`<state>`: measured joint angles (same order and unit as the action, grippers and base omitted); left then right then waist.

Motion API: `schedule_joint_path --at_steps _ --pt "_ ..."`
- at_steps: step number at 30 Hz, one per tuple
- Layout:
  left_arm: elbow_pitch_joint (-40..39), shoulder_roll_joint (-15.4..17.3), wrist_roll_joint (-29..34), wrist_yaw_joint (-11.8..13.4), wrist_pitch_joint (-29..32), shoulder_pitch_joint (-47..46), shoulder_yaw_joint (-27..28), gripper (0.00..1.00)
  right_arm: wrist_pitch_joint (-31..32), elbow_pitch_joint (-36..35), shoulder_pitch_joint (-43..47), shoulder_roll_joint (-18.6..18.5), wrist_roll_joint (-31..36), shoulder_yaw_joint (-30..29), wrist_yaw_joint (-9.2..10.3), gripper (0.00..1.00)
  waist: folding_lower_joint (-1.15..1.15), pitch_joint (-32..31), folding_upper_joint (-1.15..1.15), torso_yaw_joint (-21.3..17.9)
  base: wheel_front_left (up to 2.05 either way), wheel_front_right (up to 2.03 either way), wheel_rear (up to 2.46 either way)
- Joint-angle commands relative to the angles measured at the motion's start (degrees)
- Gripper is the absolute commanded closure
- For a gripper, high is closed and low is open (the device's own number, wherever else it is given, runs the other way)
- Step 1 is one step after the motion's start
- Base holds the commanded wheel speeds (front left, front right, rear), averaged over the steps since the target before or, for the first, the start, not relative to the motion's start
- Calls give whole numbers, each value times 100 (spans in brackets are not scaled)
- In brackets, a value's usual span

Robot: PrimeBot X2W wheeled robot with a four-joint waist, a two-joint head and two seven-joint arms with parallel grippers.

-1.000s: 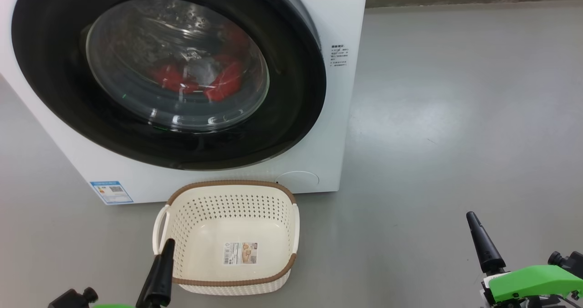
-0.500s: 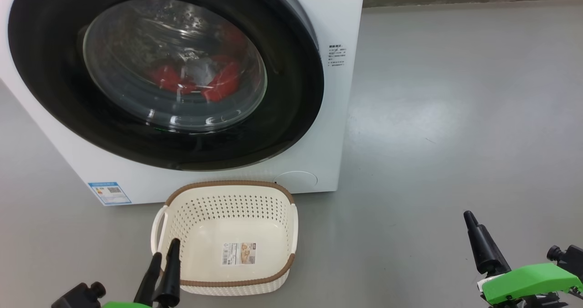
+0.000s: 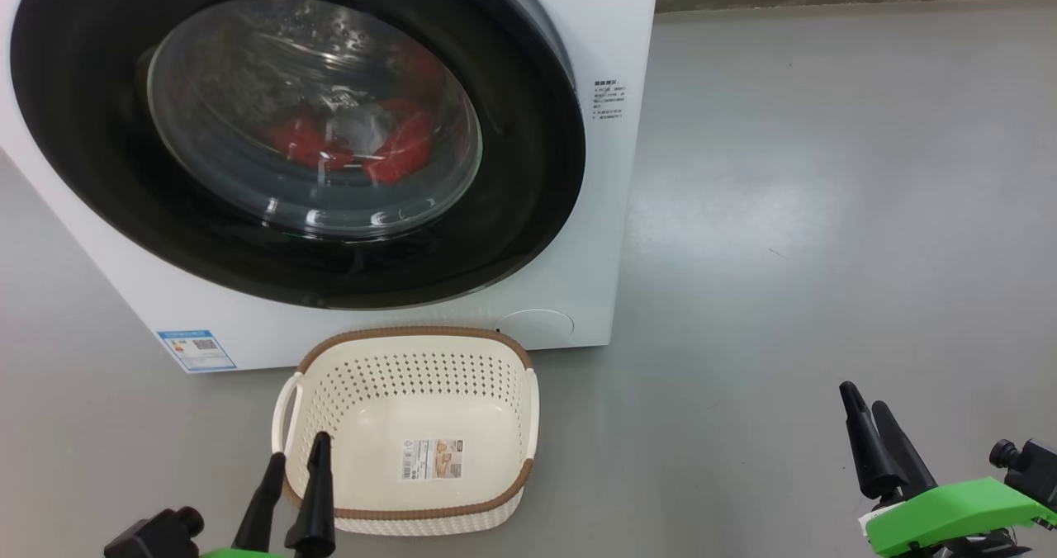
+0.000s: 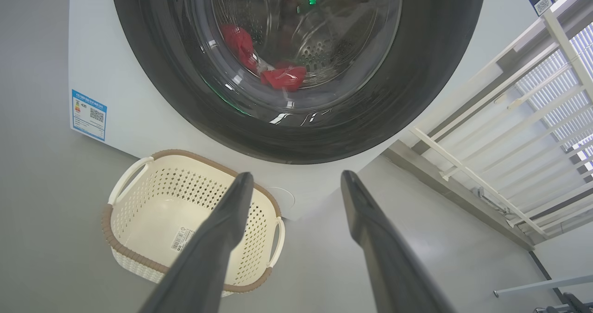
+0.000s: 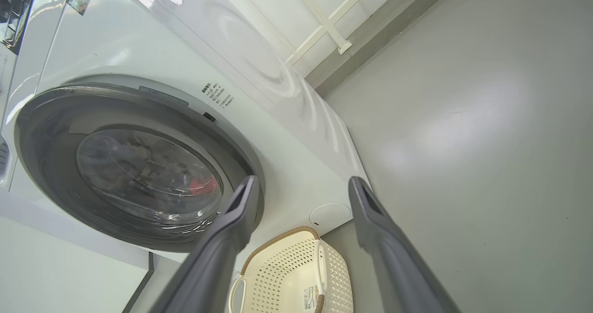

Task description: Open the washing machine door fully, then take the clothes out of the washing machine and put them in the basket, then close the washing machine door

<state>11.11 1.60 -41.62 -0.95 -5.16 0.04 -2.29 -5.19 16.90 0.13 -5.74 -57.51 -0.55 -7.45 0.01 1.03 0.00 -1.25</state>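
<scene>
Dark-fingered left gripper (image 3: 299, 449) and right gripper (image 3: 863, 397) gape empty; cream perforated plastic basket (image 3: 413, 332) at six o'clock of seemingly shut black-rimmed round door (image 3: 520, 203).

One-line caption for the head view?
Left gripper by the basket, right gripper aside, both open; clothes behind the washing machine door.

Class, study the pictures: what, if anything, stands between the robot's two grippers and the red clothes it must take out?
The washing machine door stands in the way: it covers the drum mouth, and the clothes show only through its glass. Both the left gripper and the right gripper hang open, low and short of it.
</scene>
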Motion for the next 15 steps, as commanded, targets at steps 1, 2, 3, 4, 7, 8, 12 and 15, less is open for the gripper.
schedule_joint_path --at_steps 1,2,3,4,7,8,12,15 --pt "-203 98 235 62 -82 -66 70 0 -88 -168 -15 -139 154 118 -2 0 0 -2 0 -4 0 0 0" --pt "-214 99 310 76 -99 -64 66 0 -105 -170 -11 -147 203 127 -2 0 0 -2 0 -7 0 0 0" --pt "-227 101 384 91 -116 -62 63 0 -122 -173 -8 -155 251 135 -2 0 0 -1 0 -9 0 0 0" --pt "-241 102 458 105 -133 -59 58 0 -138 -178 -5 -162 298 141 -2 0 0 0 0 -12 0 0 0" --pt "-286 108 679 151 -184 -53 49 0 -188 -194 2 -184 434 160 -2 0 0 6 0 -20 0 0 0" --pt "-299 109 752 165 -201 -49 45 0 -205 -199 6 -179 461 154 -2 0 0 6 0 -23 0 0 0" --pt "-351 116 1038 218 -269 -25 31 0 -273 -223 12 -188 587 162 -2 0 0 5 0 -43 0 0 0" --pt "-383 120 1248 250 -320 6 22 0 -323 -237 16 -209 726 186 -2 0 0 1 0 -58 0 0 0"
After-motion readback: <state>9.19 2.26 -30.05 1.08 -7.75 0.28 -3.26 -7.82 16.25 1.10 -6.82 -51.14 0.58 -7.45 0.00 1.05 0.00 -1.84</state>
